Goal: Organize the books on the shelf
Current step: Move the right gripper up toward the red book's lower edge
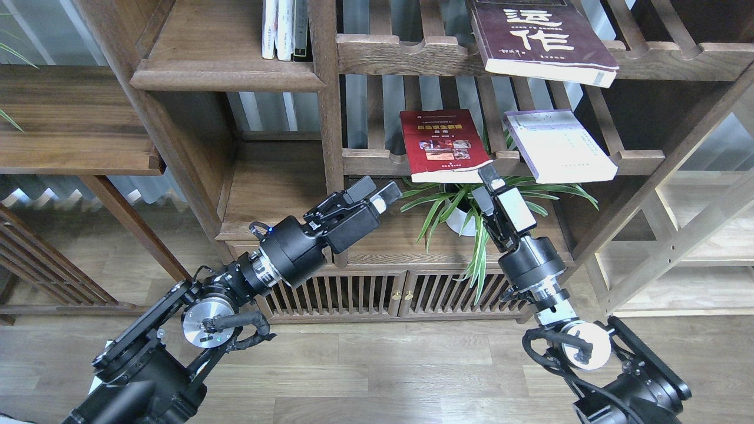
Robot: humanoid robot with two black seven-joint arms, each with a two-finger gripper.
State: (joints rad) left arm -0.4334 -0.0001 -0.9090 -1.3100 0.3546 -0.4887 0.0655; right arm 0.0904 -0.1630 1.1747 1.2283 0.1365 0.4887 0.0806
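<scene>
On the lower slatted rack (pixel 500 160) right of centre lie the red book (pixel 443 144) and the white book (pixel 556 145), both flat and jutting over its front rail; the maroon book (pixel 539 36) lies the same way on the upper rack (pixel 406 53). None has reached the shelf (pixel 227 62) at upper left, where a few thin upright books (pixel 284 28) stand at its right end. My right gripper (pixel 484 187) points up just under the red book's front edge, fingers slightly apart and holding nothing. My left gripper (pixel 377 194) hovers left of it, fingers apart and empty too. I judge this the approach to the first pickup. Next, the right fingers need to straddle the red book's overhanging edge and close, without pushing it back between the slats or brushing the plant (pixel 465 212) below.
</scene>
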